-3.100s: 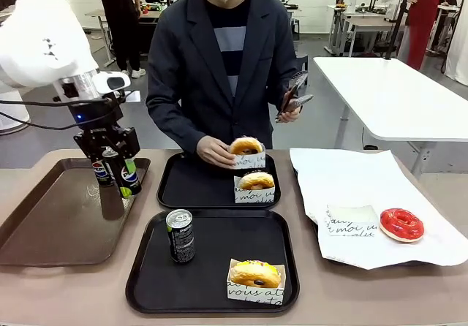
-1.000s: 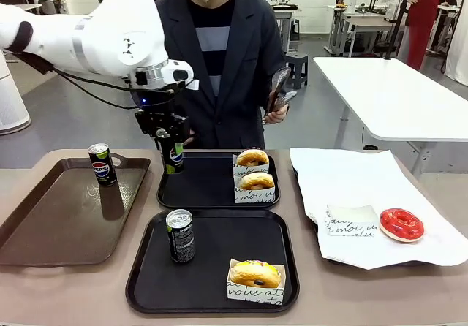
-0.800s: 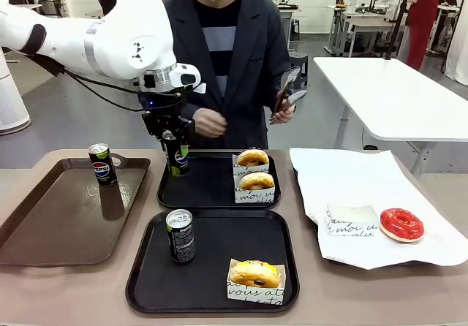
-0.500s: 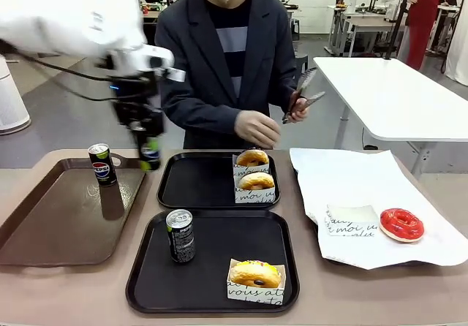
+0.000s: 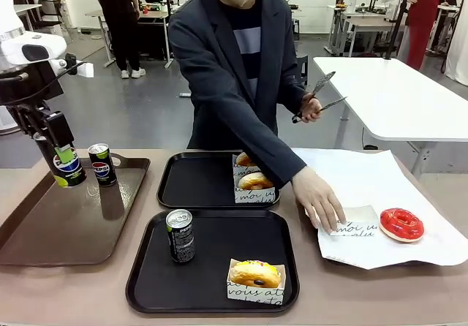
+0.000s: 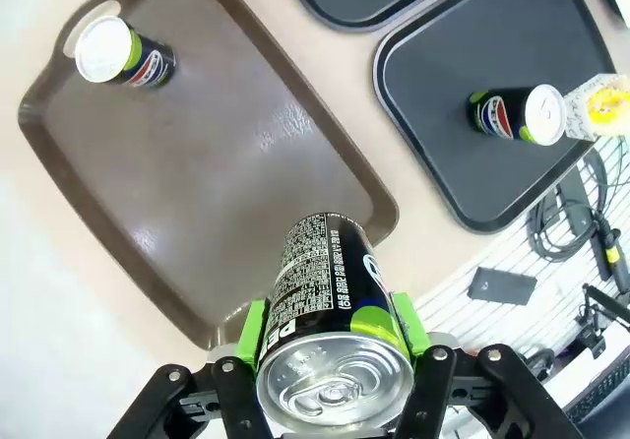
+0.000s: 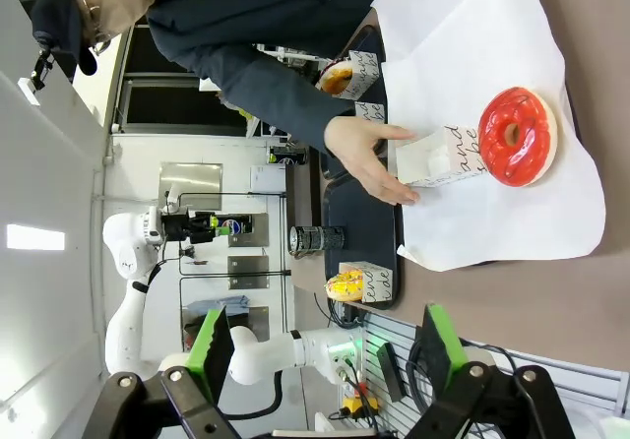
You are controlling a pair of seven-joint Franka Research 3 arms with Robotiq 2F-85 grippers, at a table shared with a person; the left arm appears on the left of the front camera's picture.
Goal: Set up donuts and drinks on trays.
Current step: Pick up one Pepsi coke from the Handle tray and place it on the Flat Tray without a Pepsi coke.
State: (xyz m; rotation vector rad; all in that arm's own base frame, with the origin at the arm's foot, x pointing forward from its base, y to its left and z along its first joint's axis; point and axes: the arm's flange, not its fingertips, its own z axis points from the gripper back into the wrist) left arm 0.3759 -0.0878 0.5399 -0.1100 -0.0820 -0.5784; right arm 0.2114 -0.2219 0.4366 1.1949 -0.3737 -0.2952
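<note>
My left gripper (image 5: 64, 159) is shut on a black Pepsi can (image 5: 68, 167) and holds it above the left part of the brown tray (image 5: 66, 224). The left wrist view shows that can (image 6: 330, 291) clamped between the green pads. A second can (image 5: 101, 164) stands on the brown tray. The near black tray (image 5: 227, 245) holds a can (image 5: 180, 235) and a sleeved glazed donut (image 5: 255, 275). Sleeved donuts (image 5: 252, 180) sit on the far black tray (image 5: 197, 183), partly behind the person's arm. My right gripper (image 7: 328, 360) is open, raised off to the near side.
The person's hand (image 5: 322, 205) rests on an empty paper sleeve (image 5: 355, 224) beside the red-iced donut (image 5: 401, 224) on white paper. Their other hand holds tongs (image 5: 316, 96) raised. A white table (image 5: 395, 92) stands at the back right.
My left arm swung left with the can, from over the far black tray to over the brown tray. The person's hand reached down to the paper sleeve by the red donut.
</note>
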